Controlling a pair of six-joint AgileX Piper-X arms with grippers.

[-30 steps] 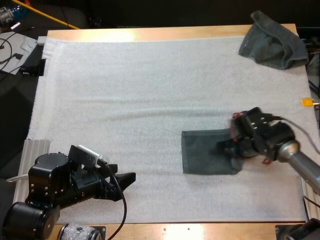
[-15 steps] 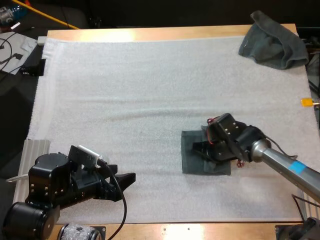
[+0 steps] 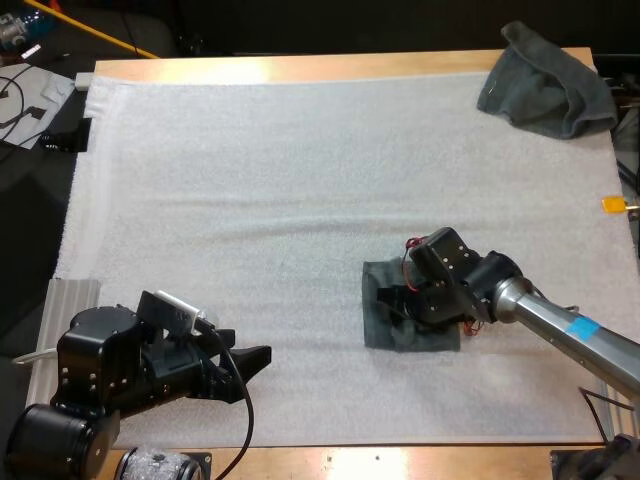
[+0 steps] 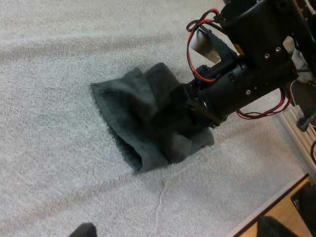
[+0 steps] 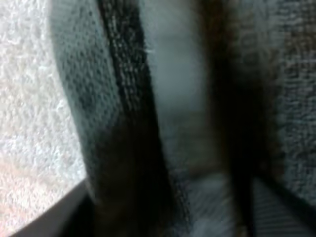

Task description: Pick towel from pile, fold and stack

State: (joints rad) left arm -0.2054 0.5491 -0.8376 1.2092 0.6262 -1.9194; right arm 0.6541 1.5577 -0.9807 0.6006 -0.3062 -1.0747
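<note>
The right gripper's (image 3: 396,303) jaws pinch a fold of the towel (image 3: 382,328) between them. The left gripper's (image 3: 255,360) jaws stand apart, empty, with the towel well ahead. The pile (image 3: 545,85) lies far beyond the right jaws.

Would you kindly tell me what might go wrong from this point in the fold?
1. The right end effector grips the half-folded towel, whose layers look bunched and uneven. Releasing here may leave a lumpy, crooked fold.
2. Pulling away could drag the towel across the white mat or flip the fold back open.
</note>
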